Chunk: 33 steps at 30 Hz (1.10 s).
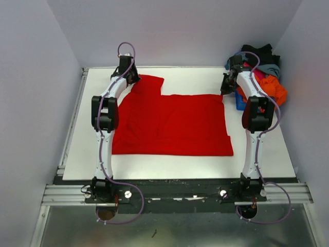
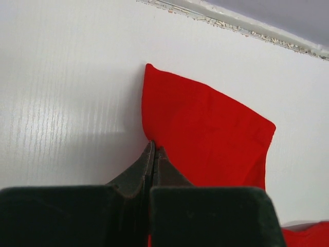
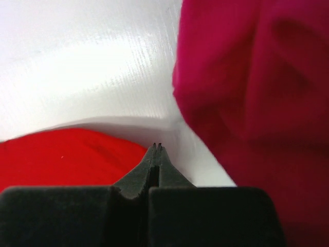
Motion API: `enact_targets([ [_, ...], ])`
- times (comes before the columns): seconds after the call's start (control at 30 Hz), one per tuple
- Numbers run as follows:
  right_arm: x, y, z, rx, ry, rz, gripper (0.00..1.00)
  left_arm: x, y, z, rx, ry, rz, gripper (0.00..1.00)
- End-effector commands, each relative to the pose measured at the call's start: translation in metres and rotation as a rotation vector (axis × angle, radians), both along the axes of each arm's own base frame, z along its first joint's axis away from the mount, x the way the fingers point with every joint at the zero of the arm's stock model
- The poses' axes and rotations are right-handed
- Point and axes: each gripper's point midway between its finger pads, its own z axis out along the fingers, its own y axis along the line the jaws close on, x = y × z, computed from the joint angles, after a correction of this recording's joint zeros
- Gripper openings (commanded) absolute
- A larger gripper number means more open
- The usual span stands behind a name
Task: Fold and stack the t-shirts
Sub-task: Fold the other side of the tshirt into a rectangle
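A bright red t-shirt [image 1: 172, 123] lies spread flat on the white table [image 1: 175, 164], its left sleeve sticking out at the back left. My left gripper [image 1: 129, 78] is at that sleeve's left edge; in the left wrist view it [image 2: 153, 146] is shut, with the red sleeve [image 2: 205, 134] running into the jaws. My right gripper [image 1: 226, 88] is at the shirt's back right corner. In the right wrist view it [image 3: 158, 146] is shut with no cloth showing between the jaws, red cloth [image 3: 67, 157] just to its left and a magenta shirt [image 3: 252, 92] to its right.
A heap of shirts sits at the back right: orange [image 1: 276, 88], black [image 1: 262, 51], grey-blue [image 1: 271, 68] and magenta [image 1: 259, 75]. A rigid blue bin [image 1: 239, 102] shows under them. Walls close in the table on three sides.
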Motion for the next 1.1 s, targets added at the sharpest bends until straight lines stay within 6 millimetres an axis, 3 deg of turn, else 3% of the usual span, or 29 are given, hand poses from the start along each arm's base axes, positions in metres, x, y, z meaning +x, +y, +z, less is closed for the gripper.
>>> enact_targets([
  [0.0,0.005,-0.007,0.047,-0.02,-0.117,-0.013,0.01,0.003,0.0,0.058,0.008,-0.105,-0.009,0.0],
  [0.4,-0.014,0.006,0.056,0.014,-0.117,0.001,0.01,-0.021,0.003,0.09,0.015,-0.175,-0.015,0.0],
  [0.83,-0.037,0.012,0.074,0.051,-0.143,-0.017,0.01,-0.07,0.012,0.098,0.037,-0.234,-0.01,0.0],
  [1.07,-0.061,0.009,0.067,0.049,-0.115,-0.05,0.01,-0.099,0.024,0.108,0.071,-0.258,0.029,0.0],
])
